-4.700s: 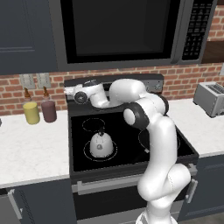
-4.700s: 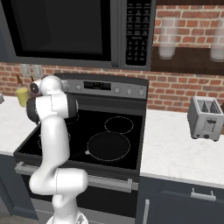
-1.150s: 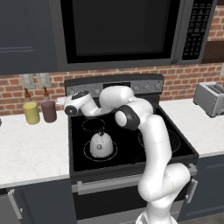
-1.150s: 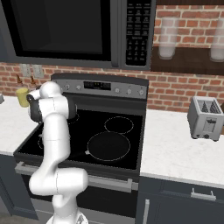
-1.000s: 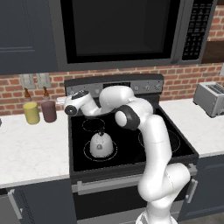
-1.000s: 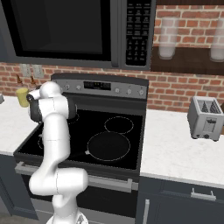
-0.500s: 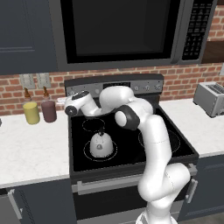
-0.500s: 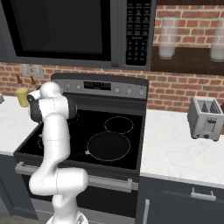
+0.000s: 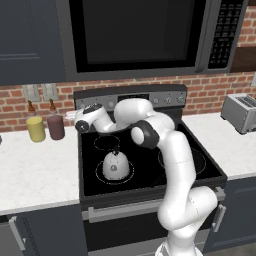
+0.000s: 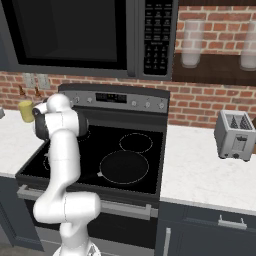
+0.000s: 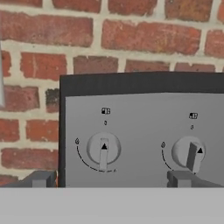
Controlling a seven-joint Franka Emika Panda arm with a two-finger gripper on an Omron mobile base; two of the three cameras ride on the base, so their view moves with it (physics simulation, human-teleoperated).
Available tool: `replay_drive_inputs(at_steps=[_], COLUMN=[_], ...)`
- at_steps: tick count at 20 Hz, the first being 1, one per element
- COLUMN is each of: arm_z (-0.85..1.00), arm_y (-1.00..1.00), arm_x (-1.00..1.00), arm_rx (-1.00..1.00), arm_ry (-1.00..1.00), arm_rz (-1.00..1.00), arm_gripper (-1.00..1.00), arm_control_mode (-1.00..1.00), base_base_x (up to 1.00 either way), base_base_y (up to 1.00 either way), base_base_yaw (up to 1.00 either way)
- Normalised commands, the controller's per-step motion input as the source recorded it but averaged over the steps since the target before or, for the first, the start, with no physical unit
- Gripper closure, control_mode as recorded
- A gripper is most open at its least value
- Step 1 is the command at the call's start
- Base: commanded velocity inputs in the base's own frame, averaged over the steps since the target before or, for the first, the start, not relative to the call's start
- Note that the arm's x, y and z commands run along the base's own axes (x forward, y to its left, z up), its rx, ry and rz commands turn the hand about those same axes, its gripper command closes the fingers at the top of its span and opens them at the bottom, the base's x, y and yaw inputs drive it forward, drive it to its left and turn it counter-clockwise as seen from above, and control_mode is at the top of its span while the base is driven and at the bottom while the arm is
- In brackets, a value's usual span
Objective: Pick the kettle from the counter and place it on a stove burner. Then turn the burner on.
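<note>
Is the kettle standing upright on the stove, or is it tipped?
Upright: the kettle sits dome-up inside a front-left ring of the stove, its handle on top.

One kettle (image 9: 115, 165), two bottles (image 9: 36, 128), one toaster (image 9: 241, 112), four stove rings (image 10: 124, 167).

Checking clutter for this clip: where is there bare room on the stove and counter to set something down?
The counter left of the stove is bare in front of the two bottles. The right burners are free. The front-left ring holds the kettle, and the hand crowds the back-left knobs.
</note>
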Motion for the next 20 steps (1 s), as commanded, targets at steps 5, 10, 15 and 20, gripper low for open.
replay_drive_inputs(at_steps=[5,10,15,20], arm_z=[0.0,0.0,0.0,0.0], arm_y=[0.0,0.0,0.0,0.0], arm_x=[0.22,0.25,0.19,0.11], arm_rx=[0.0,0.0,0.0,0.0], arm_ry=[0.0,0.0,0.0,0.0], arm_rz=[0.0,-0.01,0.0,0.0], arm_gripper=[-1.0,-1.0,-1.0,-1.0], arm_control_mode=[-1.0,-1.0,-1.0,-1.0], base_base_x=[0.0,0.0,0.0,0.0], base_base_y=[0.0,0.0,0.0,0.0], base_base_yaw=[0.0,0.0,0.0,0.0])
